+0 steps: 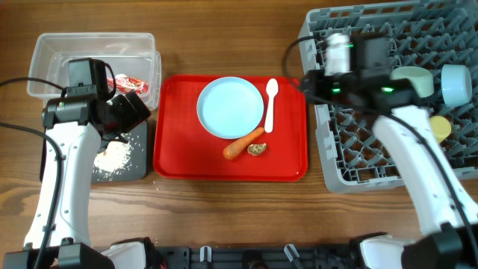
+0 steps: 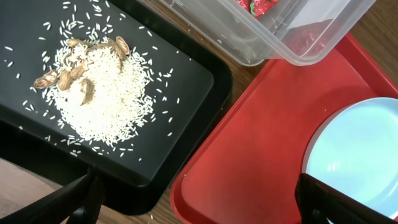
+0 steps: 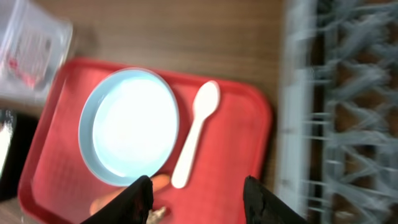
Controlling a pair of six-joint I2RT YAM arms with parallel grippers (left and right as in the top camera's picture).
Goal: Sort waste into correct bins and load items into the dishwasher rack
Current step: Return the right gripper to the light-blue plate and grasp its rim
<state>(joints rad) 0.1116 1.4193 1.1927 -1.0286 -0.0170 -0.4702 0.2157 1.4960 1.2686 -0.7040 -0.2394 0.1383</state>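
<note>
Overhead top-down, wrist views close, sharing blue plate (image 2: 360, 155)

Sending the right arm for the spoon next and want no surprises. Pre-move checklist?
1. Right gripper empty, jaws apart: ok.
2. Spoon lies flat on the red tray, beside the plate, with nothing on top of it: ok.
3. Left gripper open and empty, over by the black tray, away from the spoon: ok.
4. Waste cleared off the red tray: not ok. The carrot and brown lump lie just below the spoon handle.
5. Bare pegs in the rack near its left edge: ok.
6. A slot there that will hold a spoon: cannot tell.
</note>
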